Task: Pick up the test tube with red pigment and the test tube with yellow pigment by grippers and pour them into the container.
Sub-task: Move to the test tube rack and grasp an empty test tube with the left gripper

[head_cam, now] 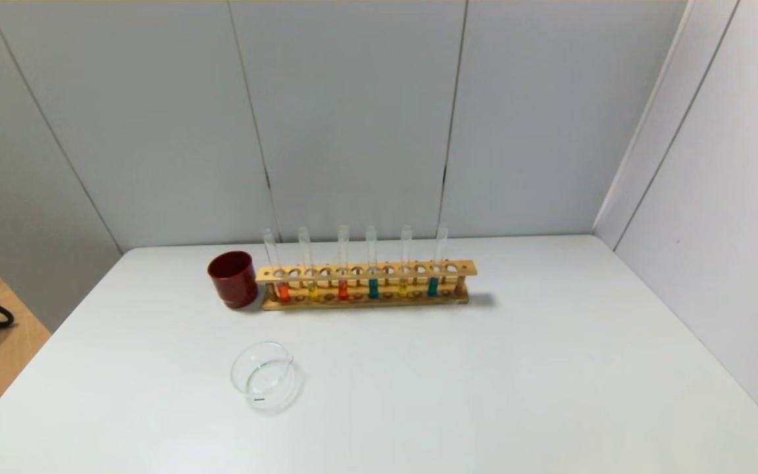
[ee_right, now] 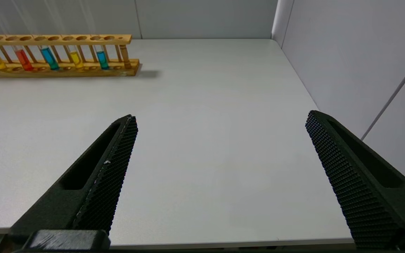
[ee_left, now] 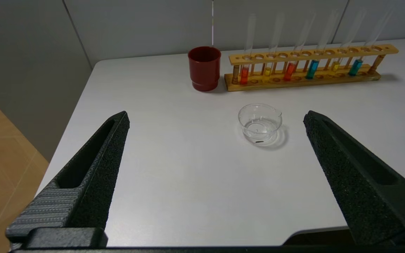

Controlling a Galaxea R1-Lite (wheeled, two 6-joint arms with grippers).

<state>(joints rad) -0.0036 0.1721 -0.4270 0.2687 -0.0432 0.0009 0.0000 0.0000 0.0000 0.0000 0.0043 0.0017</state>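
Observation:
A wooden rack (head_cam: 366, 271) stands at the back of the white table and holds several tubes. Two hold red pigment (head_cam: 283, 290) (head_cam: 343, 289) and two hold yellow pigment (head_cam: 313, 290) (head_cam: 403, 288). The clear glass container (head_cam: 264, 376) sits nearer the front left, empty. In the left wrist view my left gripper (ee_left: 217, 117) is open and empty over the table's front edge, with the container (ee_left: 259, 123) ahead of it. My right gripper (ee_right: 220, 117) is open and empty at the front right, far from the rack (ee_right: 83, 72). Neither gripper shows in the head view.
A dark red cup (head_cam: 232, 280) stands against the rack's left end. Two teal tubes (head_cam: 373, 288) (head_cam: 433, 286) share the rack. Grey wall panels close the back and right sides. A floor drop lies past the table's left edge (head_cam: 50, 336).

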